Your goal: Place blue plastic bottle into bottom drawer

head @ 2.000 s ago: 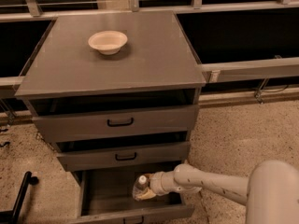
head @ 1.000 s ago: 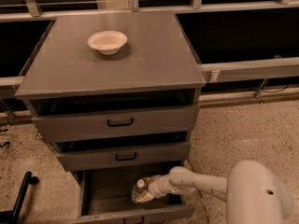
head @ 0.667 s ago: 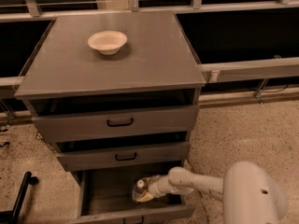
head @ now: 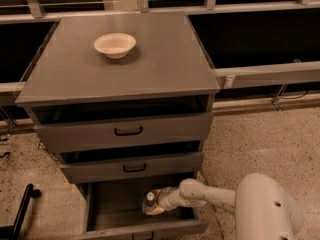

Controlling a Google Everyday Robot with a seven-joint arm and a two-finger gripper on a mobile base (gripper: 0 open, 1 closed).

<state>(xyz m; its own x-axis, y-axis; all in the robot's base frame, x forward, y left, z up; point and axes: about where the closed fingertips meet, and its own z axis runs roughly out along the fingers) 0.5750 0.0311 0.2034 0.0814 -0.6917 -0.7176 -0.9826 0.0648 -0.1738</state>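
The bottom drawer (head: pixel 112 206) of the grey cabinet is pulled out, showing its flat grey floor. The blue plastic bottle (head: pixel 149 202) stands upright inside it towards the right, its white cap on top. My gripper (head: pixel 156 204) reaches in from the right on a white arm and is shut on the bottle, low inside the drawer. The bottle's lower part is partly hidden by the gripper.
A shallow cream bowl (head: pixel 115 45) sits on the cabinet top (head: pixel 165 59). The two upper drawers (head: pixel 127 131) are slightly ajar above my arm. A black object (head: pixel 22 209) stands on the speckled floor at the left. My arm's white housing (head: pixel 267 209) fills the lower right.
The arm's white housing has shifted left and closer to the cabinet. The gripper and the bottle have moved down into the bottom drawer.
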